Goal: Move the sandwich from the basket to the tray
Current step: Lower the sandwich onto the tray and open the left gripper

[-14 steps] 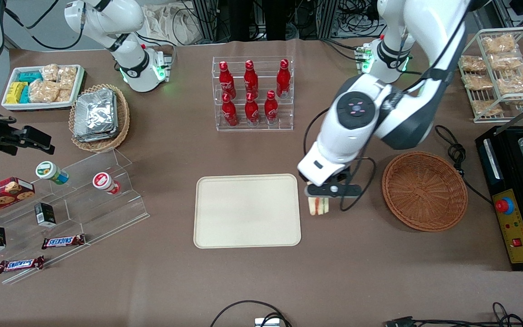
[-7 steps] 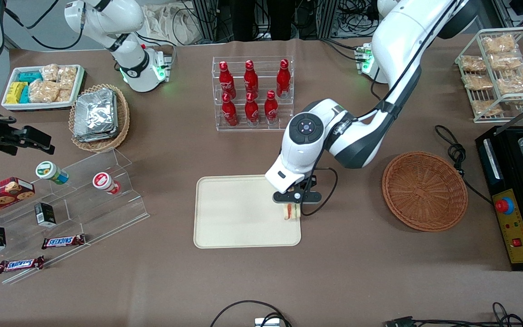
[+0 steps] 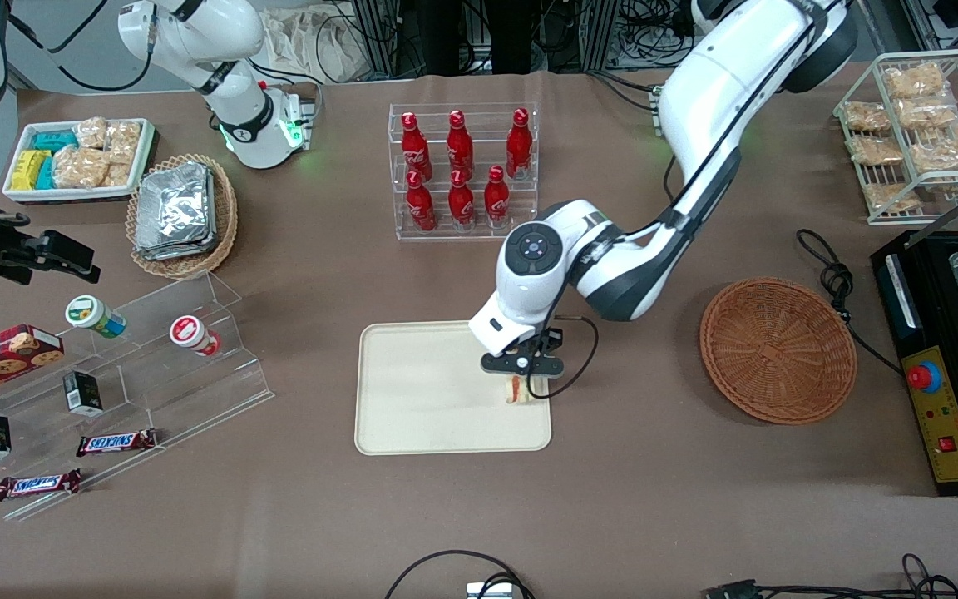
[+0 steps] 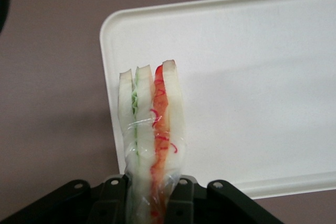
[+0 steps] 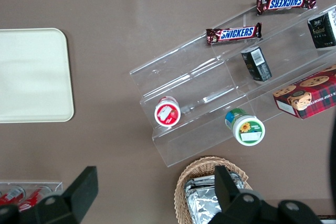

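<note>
1. Sandwich [image 4: 152,129]: pale soft bread under glossy clear film.
2. Tray [image 3: 421,399]: smooth matt cream plastic.
3. Basket [image 3: 778,349]: rough brown wicker.
4. Tabletop [image 3: 654,499]: matt brown cloth.
5. Gripper [image 3: 520,376] over tray: black matt plastic fingers [image 4: 113,203].

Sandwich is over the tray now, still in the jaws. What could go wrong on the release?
1. The gripper holds the sandwich on its narrow edge, so it may tip over once let go.
2. It hangs near the tray's rim on the working arm's side; a tip that way could leave it on the rim or the table.
3. The plastic wrap is bunched between the jaws and may cling, dragging the sandwich on retreat.
</note>
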Controlling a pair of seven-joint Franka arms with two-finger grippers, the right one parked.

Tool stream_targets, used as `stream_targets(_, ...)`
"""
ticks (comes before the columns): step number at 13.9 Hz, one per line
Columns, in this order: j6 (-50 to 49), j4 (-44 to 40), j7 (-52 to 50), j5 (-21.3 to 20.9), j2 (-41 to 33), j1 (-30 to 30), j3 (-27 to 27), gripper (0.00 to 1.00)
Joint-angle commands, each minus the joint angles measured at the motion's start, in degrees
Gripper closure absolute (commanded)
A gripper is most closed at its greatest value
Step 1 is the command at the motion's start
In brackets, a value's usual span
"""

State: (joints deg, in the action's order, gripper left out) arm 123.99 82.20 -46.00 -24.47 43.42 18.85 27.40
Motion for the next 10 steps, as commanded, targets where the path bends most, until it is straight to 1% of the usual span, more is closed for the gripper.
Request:
stream_targets(1, 0.99, -2.84, -0.67, -1.98, 3.59, 0.92, -0.33, 0.86)
stream_targets(3, 1.26, -2.84, -0.67, -3.12, 4.65, 0.92, -0.25, 0.86)
stream_targets(7, 1.61, -5.11, -0.75, -3.3, 7.29, 2.06, -0.33, 0.84)
stream_targets(9, 1.61, -5.3, -0.84, -3.3, 7.82, 2.33, -0.42, 0.75)
stream_targets(10, 1.61, -5.3, -0.84, -3.3, 7.99, 2.42, -0.42, 0.72)
